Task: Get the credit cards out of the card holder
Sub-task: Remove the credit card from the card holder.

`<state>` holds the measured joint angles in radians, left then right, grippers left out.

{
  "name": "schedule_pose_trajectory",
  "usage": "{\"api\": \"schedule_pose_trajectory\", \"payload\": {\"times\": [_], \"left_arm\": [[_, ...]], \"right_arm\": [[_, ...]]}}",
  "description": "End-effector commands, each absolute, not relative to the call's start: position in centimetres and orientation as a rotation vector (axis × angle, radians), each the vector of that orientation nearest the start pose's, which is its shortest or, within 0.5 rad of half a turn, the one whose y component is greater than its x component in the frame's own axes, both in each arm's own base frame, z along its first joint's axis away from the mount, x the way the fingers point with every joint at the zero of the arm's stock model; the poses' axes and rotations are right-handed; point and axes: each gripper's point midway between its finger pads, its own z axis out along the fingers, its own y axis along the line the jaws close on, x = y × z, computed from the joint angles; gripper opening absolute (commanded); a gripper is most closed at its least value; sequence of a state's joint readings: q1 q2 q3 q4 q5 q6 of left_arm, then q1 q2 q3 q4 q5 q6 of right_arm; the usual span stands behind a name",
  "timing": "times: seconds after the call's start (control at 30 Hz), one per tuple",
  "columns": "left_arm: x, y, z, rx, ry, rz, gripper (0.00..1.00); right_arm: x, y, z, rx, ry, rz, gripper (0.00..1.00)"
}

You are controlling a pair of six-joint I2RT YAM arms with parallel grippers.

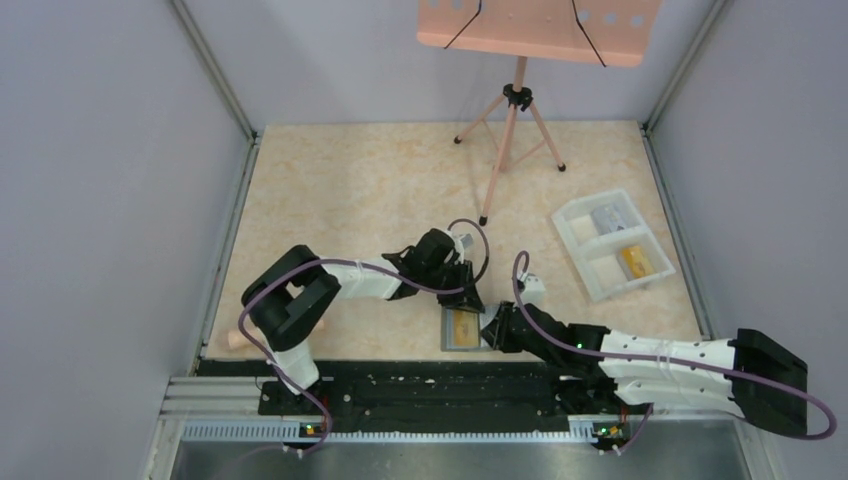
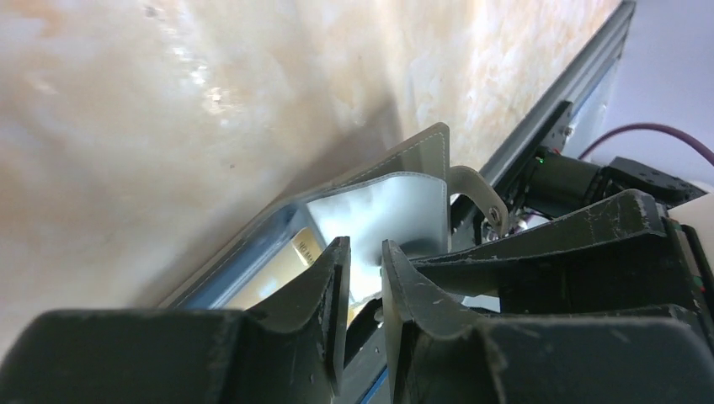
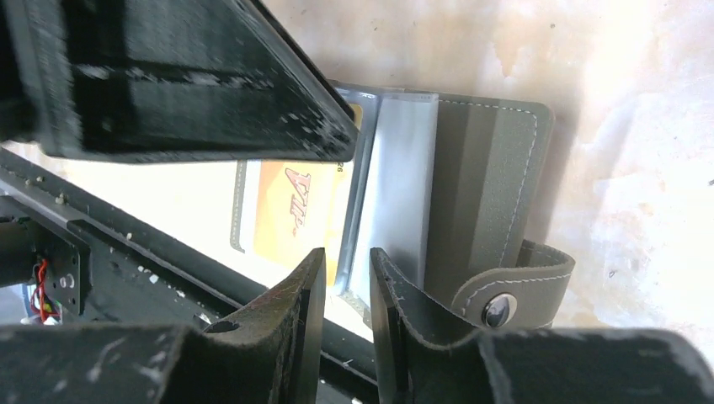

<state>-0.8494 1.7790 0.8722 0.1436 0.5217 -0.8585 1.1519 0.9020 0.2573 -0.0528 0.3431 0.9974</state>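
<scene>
Firstly, card holder [image 1: 461, 328]: lay open on the table [image 1: 360, 200] at its near edge, between the two grippers. Its grey cover was down and its snap tab [image 3: 515, 286] stuck out at one side.
Pocket leaf [image 3: 396, 185]: pale blue-grey, raised a little from the cover.
Card in holder: one yellow-orange credit card [image 3: 290, 210] sat in a pocket with its printed face up. In the right wrist view the other arm's finger hid part of it.
Left gripper [image 2: 364, 268]: fingers set with only a narrow slit between them. The pale pocket leaf lay beyond that slit and was not pinched there.
Right gripper [image 3: 341, 273]: fingers likewise almost together, at the leaf's edge just beside the card. Whether the pads pressed on the leaf could not be told.
White tray [image 1: 583, 232]: well apart, on the right of the table. It held a pale grey card [image 1: 607, 219] in a far compartment and a yellow card [image 1: 635, 261] in a nearer one.
Tripod stand [image 1: 510, 130]: stood at the far side, carrying a peach board [image 1: 530, 25].
</scene>
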Motion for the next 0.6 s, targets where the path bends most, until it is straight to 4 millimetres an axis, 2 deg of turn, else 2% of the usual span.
{"api": "schedule_pose_trajectory", "payload": {"times": [0.0,0.1,0.23,0.37,0.57], "left_arm": [[20.6,-36.5,7.9,0.258,2.611,-1.164,0.26],[20.5,-34.8,7.8,0.23,2.631,-1.065,0.26],[19.2,-33.3,7.1,0.213,2.653,-1.049,0.25],[17.4,-33.0,6.1,0.214,2.672,-1.143,0.24],[16.2,-32.7,4.7,0.189,2.68,-1.205,0.22]], "right_arm": [[13.9,23.6,5.1,0.045,2.304,0.805,0.26],[14.0,23.8,4.9,0.062,2.298,0.862,0.26],[13.8,23.9,4.2,0.082,2.306,0.93,0.24],[13.7,24.5,4.2,0.093,2.305,1.003,0.23],[13.6,24.8,3.7,0.092,2.322,1.032,0.22]]}}
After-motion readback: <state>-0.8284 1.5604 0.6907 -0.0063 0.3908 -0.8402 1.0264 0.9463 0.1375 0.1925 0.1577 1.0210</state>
